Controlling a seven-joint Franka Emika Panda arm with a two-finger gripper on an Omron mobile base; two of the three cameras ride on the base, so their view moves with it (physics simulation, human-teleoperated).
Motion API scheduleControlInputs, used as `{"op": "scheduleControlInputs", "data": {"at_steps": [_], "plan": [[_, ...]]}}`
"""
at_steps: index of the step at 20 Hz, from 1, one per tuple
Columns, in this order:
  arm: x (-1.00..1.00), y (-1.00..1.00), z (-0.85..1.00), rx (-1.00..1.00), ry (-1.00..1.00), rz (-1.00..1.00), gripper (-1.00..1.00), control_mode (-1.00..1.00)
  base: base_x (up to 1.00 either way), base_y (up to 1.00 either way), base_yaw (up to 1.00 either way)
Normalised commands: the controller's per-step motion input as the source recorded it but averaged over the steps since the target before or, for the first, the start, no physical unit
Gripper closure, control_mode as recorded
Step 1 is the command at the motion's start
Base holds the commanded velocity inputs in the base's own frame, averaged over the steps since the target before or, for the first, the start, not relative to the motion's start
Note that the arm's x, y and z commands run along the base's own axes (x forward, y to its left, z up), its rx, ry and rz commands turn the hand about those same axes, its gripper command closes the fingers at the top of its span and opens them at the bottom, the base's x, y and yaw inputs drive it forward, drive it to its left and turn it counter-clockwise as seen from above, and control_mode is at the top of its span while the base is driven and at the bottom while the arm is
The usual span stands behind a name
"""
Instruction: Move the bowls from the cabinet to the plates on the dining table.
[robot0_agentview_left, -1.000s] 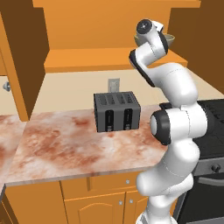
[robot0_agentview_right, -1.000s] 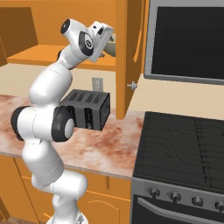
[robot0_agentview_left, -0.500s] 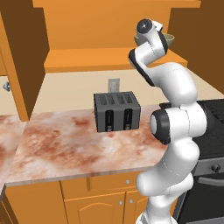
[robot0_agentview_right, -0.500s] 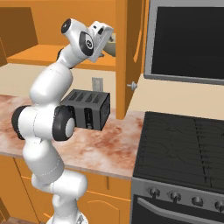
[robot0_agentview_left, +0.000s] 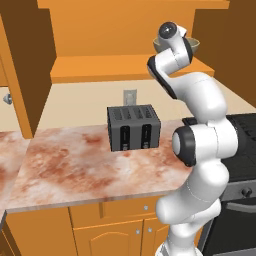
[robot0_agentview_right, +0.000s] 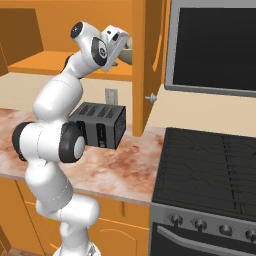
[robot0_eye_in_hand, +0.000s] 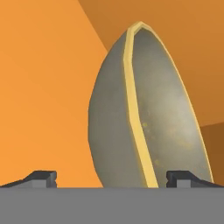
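An olive-grey bowl (robot0_eye_in_hand: 144, 113) with a pale yellow rim stands on the open shelf of the orange cabinet (robot0_agentview_left: 100, 67). My gripper (robot0_eye_in_hand: 111, 178) is open right in front of it, and the bowl's rim runs down between the two finger tips (robot0_eye_in_hand: 41, 178). From the base, the bowl (robot0_agentview_left: 194, 45) peeks out behind my raised wrist. From the other side the bowl (robot0_agentview_right: 126, 46) sits just past the hand, beside the cabinet door (robot0_agentview_right: 147, 60). Nothing is gripped. The plates and the dining table are out of view.
A black toaster (robot0_agentview_left: 132, 127) stands on the marbled counter (robot0_agentview_left: 75, 165) below the shelf. To the right are a dark stove (robot0_agentview_right: 210, 165) and a dark panel (robot0_agentview_right: 215, 45) above it. The door's silver knob (robot0_agentview_right: 148, 98) juts out near the toaster (robot0_agentview_right: 100, 125).
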Motion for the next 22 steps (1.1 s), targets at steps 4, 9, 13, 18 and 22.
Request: {"op": "scheduleControlInputs", "data": {"at_steps": [4,9,13,18,22], "plan": [[0.0,0.0,-0.38,0.01,0.0,0.04,-1.0,-1.0,0.0,0.0,0.0],[0.0,0.0,-0.54,0.0,0.0,0.04,-1.0,-1.0,0.0,0.0,0.0],[0.0,0.0,-0.48,0.0,0.01,0.04,1.0,-1.0,0.0,0.0,0.0],[0.0,0.0,-0.21,0.01,0.0,0.02,1.0,-1.0,0.0,0.0,0.0],[0.0,0.0,-0.16,0.02,0.0,0.01,1.0,-1.0,0.0,0.0,0.0]]}}
